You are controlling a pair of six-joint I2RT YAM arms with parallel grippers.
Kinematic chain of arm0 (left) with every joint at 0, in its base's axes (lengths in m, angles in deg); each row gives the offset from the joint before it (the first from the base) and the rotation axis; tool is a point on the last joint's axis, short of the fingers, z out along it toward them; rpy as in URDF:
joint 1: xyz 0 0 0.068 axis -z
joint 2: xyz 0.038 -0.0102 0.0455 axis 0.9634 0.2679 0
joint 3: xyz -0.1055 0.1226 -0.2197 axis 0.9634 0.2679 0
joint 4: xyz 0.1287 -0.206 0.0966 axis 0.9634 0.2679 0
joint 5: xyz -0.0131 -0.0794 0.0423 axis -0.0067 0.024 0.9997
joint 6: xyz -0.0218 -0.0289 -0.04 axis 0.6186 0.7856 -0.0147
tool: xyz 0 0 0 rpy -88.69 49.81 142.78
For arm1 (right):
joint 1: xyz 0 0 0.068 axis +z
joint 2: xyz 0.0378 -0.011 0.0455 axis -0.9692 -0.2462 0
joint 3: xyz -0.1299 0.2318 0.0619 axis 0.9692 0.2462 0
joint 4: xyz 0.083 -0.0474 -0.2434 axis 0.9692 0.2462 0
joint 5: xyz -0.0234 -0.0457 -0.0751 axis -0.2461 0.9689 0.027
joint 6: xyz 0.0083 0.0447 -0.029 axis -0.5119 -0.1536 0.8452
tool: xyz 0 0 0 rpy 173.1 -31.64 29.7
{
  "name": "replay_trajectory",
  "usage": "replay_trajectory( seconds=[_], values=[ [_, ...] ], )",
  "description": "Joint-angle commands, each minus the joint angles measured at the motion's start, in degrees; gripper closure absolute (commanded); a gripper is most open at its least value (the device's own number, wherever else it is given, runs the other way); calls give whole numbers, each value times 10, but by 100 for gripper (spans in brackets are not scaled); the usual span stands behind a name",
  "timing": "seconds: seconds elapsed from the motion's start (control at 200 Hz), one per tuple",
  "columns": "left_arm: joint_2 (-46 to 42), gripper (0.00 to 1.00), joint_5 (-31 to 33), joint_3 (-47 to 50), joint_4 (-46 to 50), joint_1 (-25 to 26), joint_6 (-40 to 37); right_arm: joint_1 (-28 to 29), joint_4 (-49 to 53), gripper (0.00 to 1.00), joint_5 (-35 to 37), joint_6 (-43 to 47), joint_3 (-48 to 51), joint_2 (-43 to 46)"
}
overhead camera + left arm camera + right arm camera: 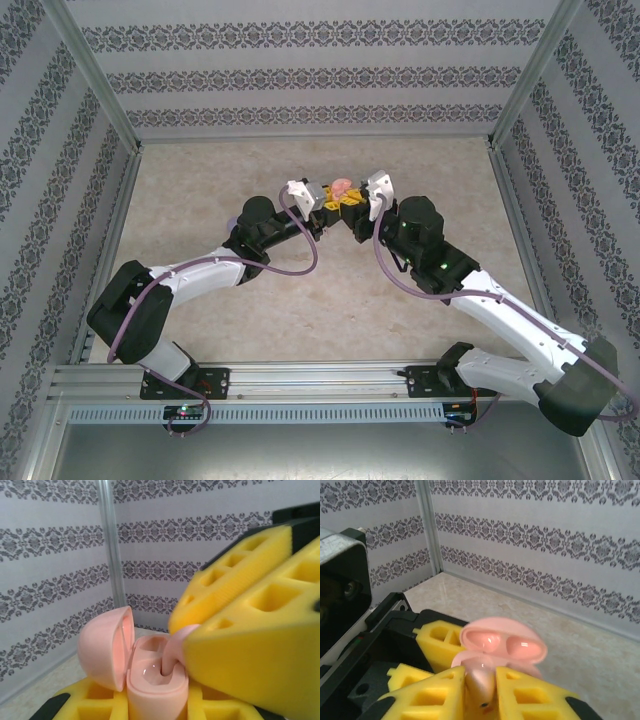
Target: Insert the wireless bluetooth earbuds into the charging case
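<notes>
Seating pink earbud into pink charging case

Right gripper pinches pink earbud, tip in the well, lower centre of left wrist view. Left gripper clamps the open case. Next, probably: release, press flush.

The table is pale beige with a faint marbled pattern. Walls close it in on three sides, papered light grey with dark damask bands. A metal post rises at the far left corner and another post at the far right. Seen close from the left wrist, an upright bar against the wallpaper is probably one of these. A silver rail runs along the near edge, with a slotted strip just below it and a grey sheet beneath that.
</notes>
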Motion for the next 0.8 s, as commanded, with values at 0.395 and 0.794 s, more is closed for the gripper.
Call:
replay_trajectory(
  seconds=[0.395, 0.794],
  values=[
    [-21, 100, 24, -41, -54, -5, -2, -4, 127, 33, -69, -61, -35, -2],
    [-26, 100, 29, -40, -43, -5, -16, -72, 125, 26, -275, -159, -67, 24]
  ],
)
